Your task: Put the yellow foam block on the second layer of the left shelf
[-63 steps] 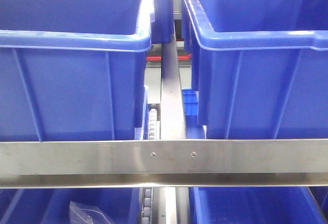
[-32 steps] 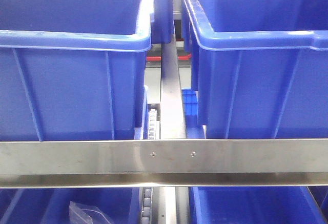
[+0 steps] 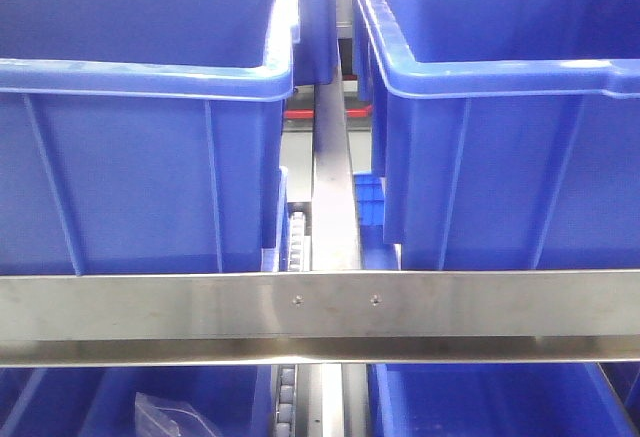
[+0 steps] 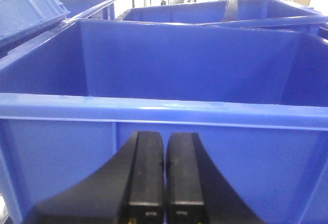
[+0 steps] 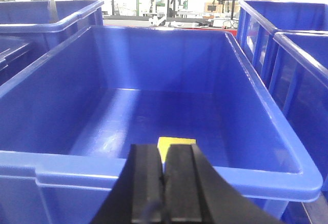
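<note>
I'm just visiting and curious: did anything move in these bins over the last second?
Nothing visibly changed. In the front view the two blue bins, the steel rail and the clear bag below sit exactly as they did a second ago.

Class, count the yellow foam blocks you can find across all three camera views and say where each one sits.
1. The yellow foam block lies on the floor of the blue bin, just beyond the right gripper. Others may be hidden inside bins whose floors are out of view.
</note>
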You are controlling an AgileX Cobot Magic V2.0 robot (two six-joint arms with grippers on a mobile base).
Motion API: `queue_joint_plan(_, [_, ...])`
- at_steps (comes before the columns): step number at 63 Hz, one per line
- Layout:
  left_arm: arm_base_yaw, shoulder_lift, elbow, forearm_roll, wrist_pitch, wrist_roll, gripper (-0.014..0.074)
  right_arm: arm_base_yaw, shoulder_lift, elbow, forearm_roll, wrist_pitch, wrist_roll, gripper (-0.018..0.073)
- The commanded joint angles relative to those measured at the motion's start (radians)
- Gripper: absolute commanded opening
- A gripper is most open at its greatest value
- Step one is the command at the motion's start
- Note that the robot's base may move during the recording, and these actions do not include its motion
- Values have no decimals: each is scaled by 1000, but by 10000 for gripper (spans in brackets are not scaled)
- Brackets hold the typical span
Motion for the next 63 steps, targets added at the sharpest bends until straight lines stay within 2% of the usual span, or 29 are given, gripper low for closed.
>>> queue_joint_plan(1, [-1,-18,25,-6,-80,-3,124,-7,6,-31,-6,-84,-9,54])
queue_joint_plan(22, [-1,-18,25,-6,-80,-3,124,-7,-22,13,-6,-89,-9,54])
queue_joint_plan(37, [-1,-18,25,-6,-80,-3,124,-7,-178,128,-6,-77,-9,54])
queue_joint_plan(41, [-1,-18,25,-6,-80,-3,124,-7,-240,127,-6,-3,-9,54])
queue_joint_plan(48, [-1,-18,25,-6,-80,-3,124,-10,-235,127,-6,25,-9,54])
queue_joint_plan(63, [-1,-18,25,-6,-80,-3,124,-10,-243,127,-6,-63,-3,54])
